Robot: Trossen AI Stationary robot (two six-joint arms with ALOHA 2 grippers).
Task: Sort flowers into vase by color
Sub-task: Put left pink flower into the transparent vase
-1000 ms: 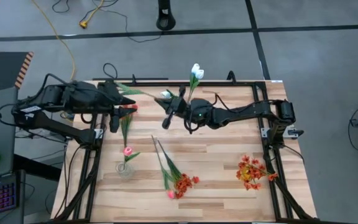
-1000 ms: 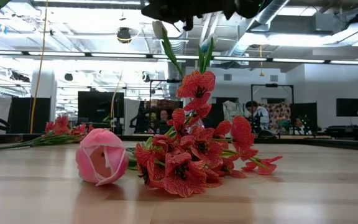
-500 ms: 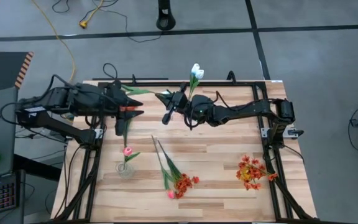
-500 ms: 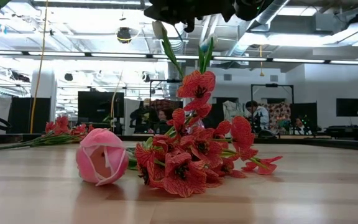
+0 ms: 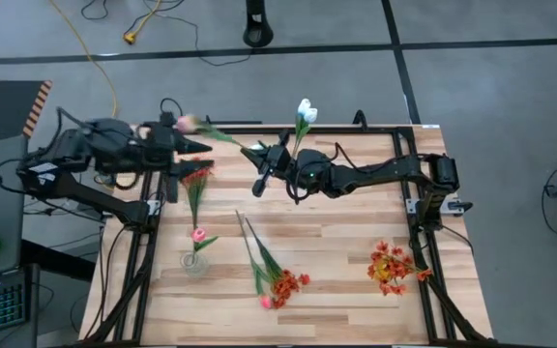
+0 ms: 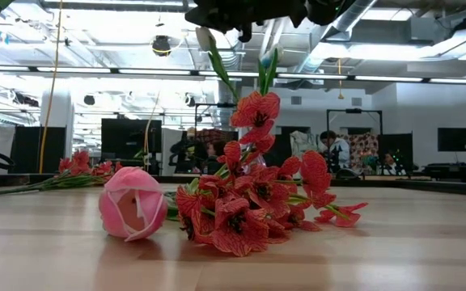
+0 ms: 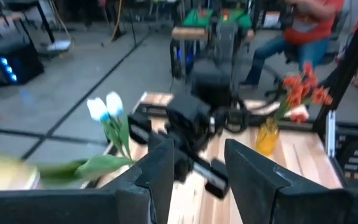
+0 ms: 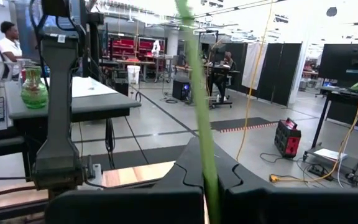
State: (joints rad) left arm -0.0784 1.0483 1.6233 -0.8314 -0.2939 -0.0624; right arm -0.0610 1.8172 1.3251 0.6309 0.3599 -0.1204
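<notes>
My right gripper [image 5: 262,164] hovers over the far middle of the table, shut on a pink tulip [image 5: 184,123] whose green stem [image 8: 197,118] runs out toward the far-left corner. My left gripper [image 7: 194,171] is open and empty at the far-left corner [image 5: 193,147], beside that bloom. A clear vase [image 5: 193,261] near the left edge holds a pink tulip [image 5: 198,235], and a red-orange sprig [image 5: 197,175] leans out of it. White tulips [image 5: 306,110] rise beyond the right gripper, their base hidden. A pink tulip [image 6: 132,202] and a red-orange bunch [image 6: 249,202] lie on the near table. My right gripper pinches the tulip's green stem [image 8: 207,183] between its two fingers, away from the bloom. The fingers reach level from the table's right. The stem runs on past them toward the far-left corner, and the flower is lifted clear of the table.
A second vase with red-orange flowers [image 5: 392,265] stands near the right edge. Black frame rails [image 5: 424,242] run along the table's sides. The flowers lying on the table are between the two vases [image 5: 337,242]. People sit in the room beyond [image 8: 8,43].
My left arm has risen a little, away from the red-orange sprig that was at its fingers. The pink tulip's bloom now shows beside it. My right gripper has kept its hold and its place.
</notes>
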